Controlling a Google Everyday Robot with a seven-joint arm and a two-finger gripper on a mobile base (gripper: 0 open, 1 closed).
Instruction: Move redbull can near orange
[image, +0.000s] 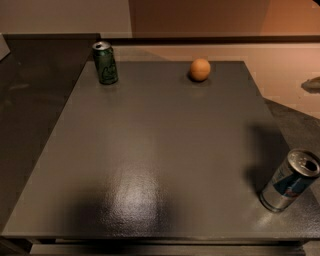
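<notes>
The redbull can (290, 181), silver with blue panels and a shiny top, stands on the dark grey table (150, 150) near its front right corner. The orange (200, 69) lies near the table's far edge, right of centre and far from the can. Only a fingertip of my gripper is in view in this frame, and nothing holds the can. A dark shadow lies on the table just left of and behind the can.
A shorter green can (105, 62) stands at the far left of the table. A dark counter (30, 100) adjoins the table's left side. My gripper's fingertip, a small grey blurred shape (312, 84), shows at the right edge, over the light floor.
</notes>
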